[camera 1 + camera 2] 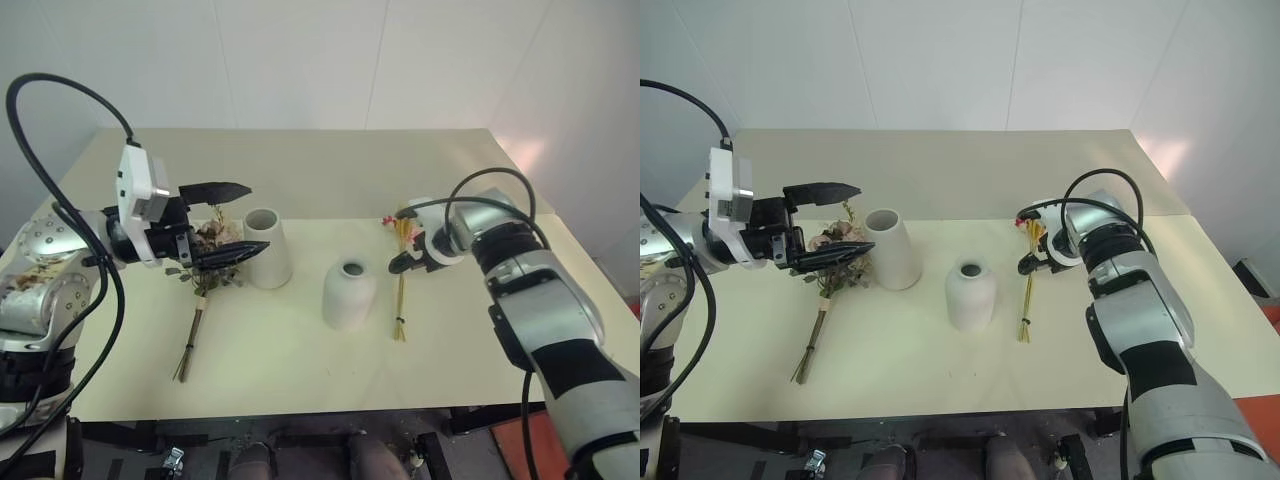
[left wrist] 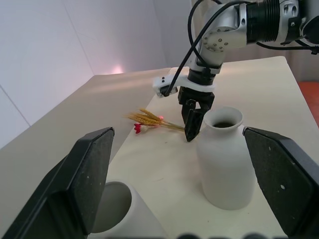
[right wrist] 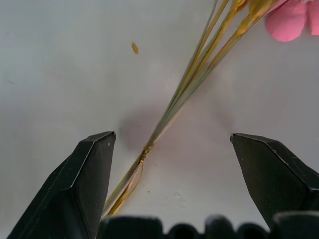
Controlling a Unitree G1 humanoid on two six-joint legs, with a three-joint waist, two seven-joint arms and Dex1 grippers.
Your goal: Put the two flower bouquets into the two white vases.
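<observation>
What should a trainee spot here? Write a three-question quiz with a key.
1. True or false: the wheat bunch already stands in a vase.
2. Which thing lies between the right claw's open fingers? A) wheat stems B) the roses C) the short vase
3. Fill in: the roses lie on the table beside the ____ vase.

Key: 1 false: it lies flat on the table, right of the short vase. 2 A. 3 tall. The left claw hangs open above the roses.
</observation>
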